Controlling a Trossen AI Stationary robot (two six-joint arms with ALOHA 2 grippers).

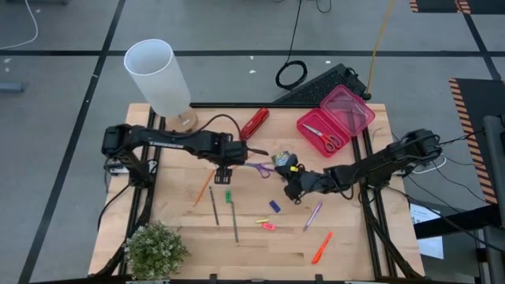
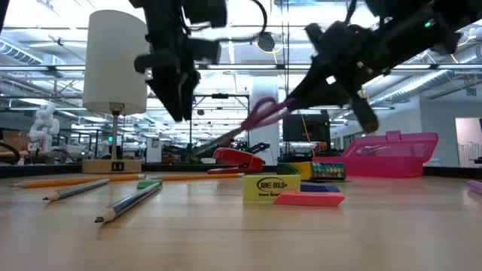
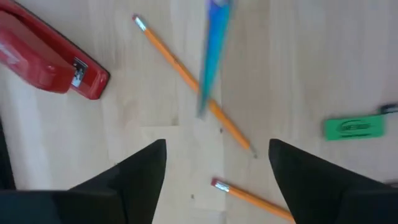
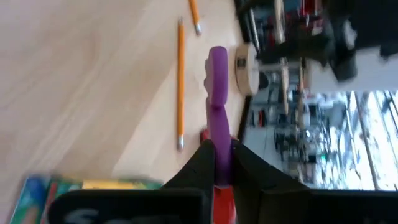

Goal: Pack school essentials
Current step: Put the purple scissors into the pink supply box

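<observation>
Purple-handled scissors (image 1: pixel 259 167) hang above the middle of the table, and my right gripper (image 1: pixel 290 183) is shut on them. Their blades (image 2: pixel 215 144) slant down toward my left gripper (image 1: pixel 223 172), which hovers open just to their left, touching nothing. In the left wrist view the blade tip (image 3: pixel 208 68) shows ahead of the open fingers. Pencils (image 1: pixel 214 205), a green eraser (image 1: pixel 228 196), a blue eraser (image 1: pixel 274 206), a purple pen (image 1: pixel 312 215), an orange marker (image 1: pixel 321 247) and a crayon box (image 1: pixel 284 160) lie on the table. My right gripper pinches the scissors' purple handle (image 4: pixel 217 140) between its two fingers, coming from the table's right side. The scissors are lifted clear of the table, with the handle (image 2: pixel 261 113) up and the blades slanting down toward the left.
A pink box (image 1: pixel 351 106) stands open at the back right with red-handled scissors (image 1: pixel 323 138) inside. A red stapler (image 1: pixel 254 124) and a white lamp (image 1: pixel 158 79) stand at the back. A small plant (image 1: pixel 156 248) sits at the near left corner.
</observation>
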